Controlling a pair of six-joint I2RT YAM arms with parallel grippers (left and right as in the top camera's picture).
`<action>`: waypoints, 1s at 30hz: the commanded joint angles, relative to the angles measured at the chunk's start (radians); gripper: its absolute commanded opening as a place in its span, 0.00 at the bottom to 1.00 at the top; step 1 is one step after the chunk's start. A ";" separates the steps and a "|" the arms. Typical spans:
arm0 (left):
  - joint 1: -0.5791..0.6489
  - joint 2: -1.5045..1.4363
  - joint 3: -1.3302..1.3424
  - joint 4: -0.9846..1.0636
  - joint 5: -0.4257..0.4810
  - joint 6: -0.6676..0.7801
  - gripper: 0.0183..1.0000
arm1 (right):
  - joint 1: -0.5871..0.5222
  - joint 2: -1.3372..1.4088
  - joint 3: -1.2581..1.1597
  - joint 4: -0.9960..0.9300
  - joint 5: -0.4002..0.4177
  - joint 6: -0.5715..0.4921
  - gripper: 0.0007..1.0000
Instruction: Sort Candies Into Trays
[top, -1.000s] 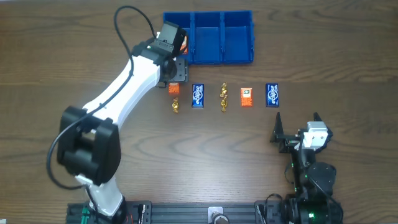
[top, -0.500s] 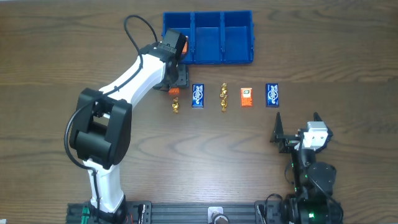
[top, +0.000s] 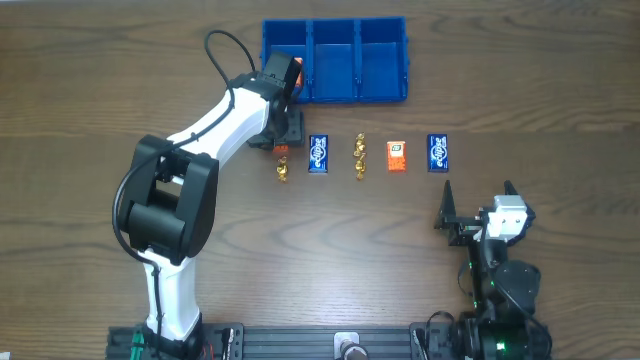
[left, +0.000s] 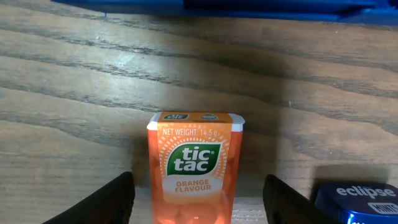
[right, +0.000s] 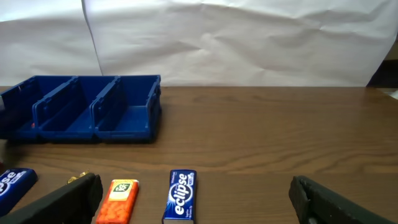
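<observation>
1. Candies lie in a loose row across the upper middle of the top view, on the wooden counter (top: 120, 80), just below the blue tray (top: 335, 60).
2. That blue tray sits at the top centre and has three compartments side by side.
3. At the row's left end is an orange mint box (left: 194, 168), lying flat with its label up and its white cap end toward the tray.
4. A gold-wrapped candy (top: 282, 171) lies just below that box in the top view, and a blue gum pack (top: 319, 153) lies just to its right.
5. Further right come a pair of gold-wrapped candies (top: 360, 156), one above the other, then a second orange mint box (top: 396, 155), then a second blue gum pack (top: 437, 152) at the right end.
6. From the lower left of the top view, the left arm (top: 215, 130) reaches up to the row's left end.
7. Its left end effector (left: 199, 208) is spread, one of its fingers (left: 109, 199) on each side of the orange mint box, with a strip of bare counter showing between each finger and the box.
8. Folded at the lower right of the top view, the right arm (top: 500, 280) stays well apart from the row.
9. The right end effector (top: 478, 200) is spread wide and holds nothing.
</observation>
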 joint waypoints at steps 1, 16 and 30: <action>0.005 0.020 -0.002 -0.001 0.002 0.000 0.65 | -0.004 -0.007 -0.005 -0.002 -0.006 -0.008 1.00; 0.004 0.045 -0.002 -0.008 0.007 -0.001 0.42 | -0.004 -0.007 -0.005 -0.002 -0.006 -0.008 1.00; -0.012 -0.139 0.100 -0.064 -0.020 0.000 0.25 | -0.004 -0.007 -0.005 -0.002 -0.006 -0.008 1.00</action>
